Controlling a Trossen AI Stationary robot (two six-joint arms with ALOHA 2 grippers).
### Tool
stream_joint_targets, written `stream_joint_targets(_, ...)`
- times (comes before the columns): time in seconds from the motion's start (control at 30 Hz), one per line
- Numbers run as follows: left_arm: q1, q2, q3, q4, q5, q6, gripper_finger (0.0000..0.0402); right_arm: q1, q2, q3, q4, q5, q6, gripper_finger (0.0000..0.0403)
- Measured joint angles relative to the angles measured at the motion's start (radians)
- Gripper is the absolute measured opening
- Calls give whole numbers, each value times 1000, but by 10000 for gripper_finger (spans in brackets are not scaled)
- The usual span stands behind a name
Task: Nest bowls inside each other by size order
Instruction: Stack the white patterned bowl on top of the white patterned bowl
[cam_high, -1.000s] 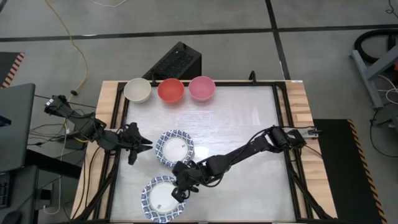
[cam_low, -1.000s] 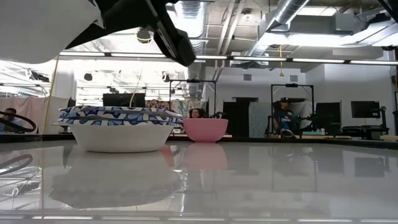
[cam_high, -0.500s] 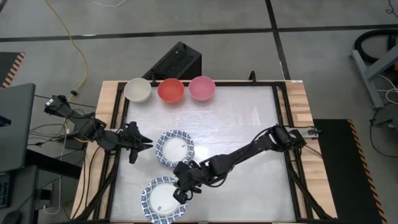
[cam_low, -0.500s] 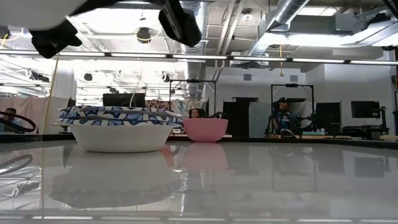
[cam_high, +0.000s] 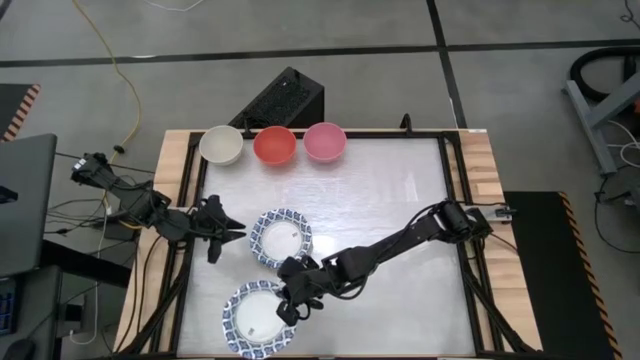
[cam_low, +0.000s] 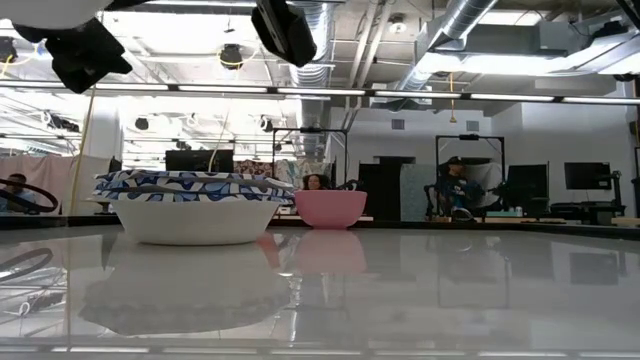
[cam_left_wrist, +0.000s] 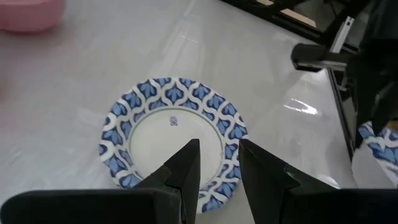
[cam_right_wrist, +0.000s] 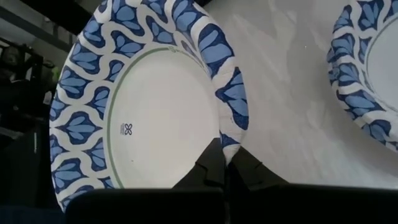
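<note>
Patterned bowl (cam_right_wrist: 143, 118) sat pinched at its rim by the closed right gripper (cam_right_wrist: 227, 165), seen best wrist-side; left gripper (cam_left_wrist: 217, 165) hovered half-open, empty.

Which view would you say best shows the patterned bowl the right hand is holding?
The right wrist view: the bowl fills it, its rim pinched in the right hand. The high view shows the bowl small, near the table's front edge. The low view catches only a white sliver; the left wrist view only its edge.

The right gripper (cam_high: 287, 308) sits at lower centre of the high view, fingers pinched tight – arm stretched diagonally. The left gripper (cam_high: 232, 232) waits at mid-left, fingers slightly parted.
</note>
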Motion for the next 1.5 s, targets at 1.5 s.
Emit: stream_joint_targets(1.5,1,-8,67,459,-117,265,98,-118,-224,0,-261,34,-321,13)
